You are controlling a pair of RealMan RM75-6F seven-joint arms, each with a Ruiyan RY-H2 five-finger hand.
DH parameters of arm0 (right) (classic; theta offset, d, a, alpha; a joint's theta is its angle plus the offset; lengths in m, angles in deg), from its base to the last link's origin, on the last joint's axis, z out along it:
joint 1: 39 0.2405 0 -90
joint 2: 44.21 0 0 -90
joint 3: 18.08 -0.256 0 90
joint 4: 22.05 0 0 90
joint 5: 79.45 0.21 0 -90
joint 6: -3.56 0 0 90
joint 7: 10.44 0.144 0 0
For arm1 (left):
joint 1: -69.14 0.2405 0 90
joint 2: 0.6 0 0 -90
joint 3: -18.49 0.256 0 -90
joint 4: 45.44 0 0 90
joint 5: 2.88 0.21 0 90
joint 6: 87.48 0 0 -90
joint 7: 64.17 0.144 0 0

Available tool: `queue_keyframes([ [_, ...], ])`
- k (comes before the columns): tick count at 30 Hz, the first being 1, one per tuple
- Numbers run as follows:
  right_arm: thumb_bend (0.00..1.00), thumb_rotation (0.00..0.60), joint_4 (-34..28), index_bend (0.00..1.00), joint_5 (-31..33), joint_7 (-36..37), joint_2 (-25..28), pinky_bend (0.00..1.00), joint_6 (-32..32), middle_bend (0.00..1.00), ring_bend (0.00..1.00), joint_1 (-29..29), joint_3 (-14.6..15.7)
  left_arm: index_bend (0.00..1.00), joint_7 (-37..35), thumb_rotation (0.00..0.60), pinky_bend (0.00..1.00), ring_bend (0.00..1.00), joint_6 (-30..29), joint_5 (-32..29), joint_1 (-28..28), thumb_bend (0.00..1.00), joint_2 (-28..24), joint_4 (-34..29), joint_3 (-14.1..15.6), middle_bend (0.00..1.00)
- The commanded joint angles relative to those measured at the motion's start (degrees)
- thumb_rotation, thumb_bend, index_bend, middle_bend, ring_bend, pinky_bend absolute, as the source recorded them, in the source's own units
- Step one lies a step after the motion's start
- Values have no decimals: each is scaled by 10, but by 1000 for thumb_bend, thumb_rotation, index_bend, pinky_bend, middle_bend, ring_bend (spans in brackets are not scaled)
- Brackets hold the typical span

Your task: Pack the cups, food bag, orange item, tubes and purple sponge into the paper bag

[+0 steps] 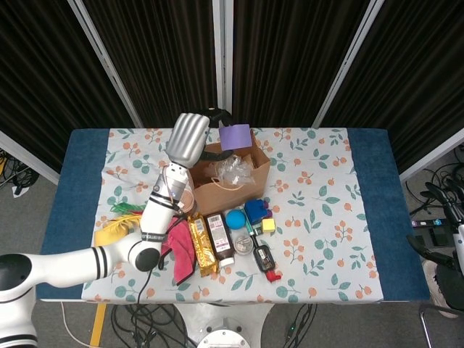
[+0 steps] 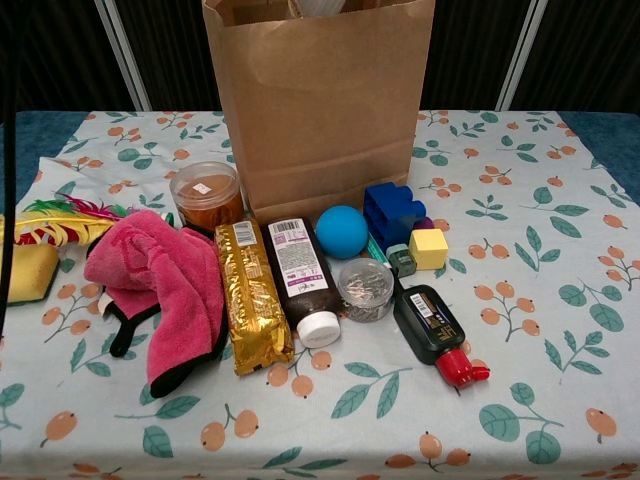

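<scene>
My left hand (image 1: pixel 190 138) holds the purple sponge (image 1: pixel 234 135) over the open top of the brown paper bag (image 1: pixel 226 190), at its back rim. A clear plastic bag (image 1: pixel 230 167) lies inside the paper bag. In front of the paper bag (image 2: pixel 320 110) lie a gold food bag (image 2: pixel 252 305), a brown tube with a white cap (image 2: pixel 300 282), a black tube with a red cap (image 2: pixel 436 332) and a cup with orange-brown contents (image 2: pixel 206 196). My left forearm hides most of that cup in the head view. The right hand shows at the right edge of the head view.
A pink cloth (image 2: pixel 160 275), a yellow sponge (image 2: pixel 25 272) and coloured feathers (image 2: pixel 55 222) lie at the left. A blue ball (image 2: pixel 342 231), blue block (image 2: pixel 392 212), yellow cube (image 2: pixel 428 248) and small clear jar (image 2: pixel 365 288) sit by the bag's front.
</scene>
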Motion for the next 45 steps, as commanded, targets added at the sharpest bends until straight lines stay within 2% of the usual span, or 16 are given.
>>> queue_keyframes([
  [1, 86, 600, 2, 100, 2, 3, 0, 20, -3, 262, 72, 1, -1, 504, -11, 600, 450, 506, 4, 5, -3, 189, 5, 12, 5, 555],
  [4, 87, 600, 4, 100, 4, 5, 0, 20, -6, 262, 73, 3, -2, 323, -27, 600, 410, 375, 13, 5, -3, 166, 3, 16, 7, 396],
  [7, 86, 600, 4, 100, 7, 6, 0, 20, -9, 262, 73, 4, -2, 260, -37, 600, 376, 314, 12, 2, -2, 158, 4, 17, 3, 333],
  [15, 86, 600, 5, 99, 5, 7, -1, 20, -9, 262, 73, 3, -2, 244, -42, 600, 357, 302, -8, 11, 2, 156, -3, 18, -1, 323],
  [19, 86, 600, 1, 100, 2, 8, 0, 20, -5, 263, 73, 1, -2, 245, -25, 600, 343, 293, -25, 26, 16, 157, -27, 15, 5, 320],
  [24, 81, 600, -1, 99, -7, 9, -2, 19, -2, 263, 73, -1, 1, 258, -8, 600, 318, 289, -73, 68, 63, 157, -82, 24, 28, 315],
  [27, 82, 600, -2, 100, -9, 6, -4, 19, -1, 263, 72, -2, 3, 258, -2, 600, 305, 289, -105, 77, 111, 158, -122, 1, 46, 314],
  [31, 81, 600, -2, 99, -15, 0, -9, 19, 0, 263, 73, -5, 8, 291, 40, 600, 264, 278, -122, 76, 189, 150, -199, -80, 99, 303],
  [36, 57, 600, 10, 100, -38, -11, -21, 15, -7, 248, 60, -11, 27, 290, 91, 600, 238, 216, -152, 125, 290, 85, -279, -165, 209, 281],
  [41, 47, 600, 32, 100, -61, -56, -43, 0, 14, 224, 36, -24, 37, 271, 102, 600, 211, 165, -175, 160, 366, 52, -305, -221, 290, 268],
  [45, 45, 600, 52, 102, -70, -116, -67, 0, 39, 202, 13, -41, 40, 262, 102, 600, 209, 162, -209, 200, 409, 47, -297, -215, 323, 261],
])
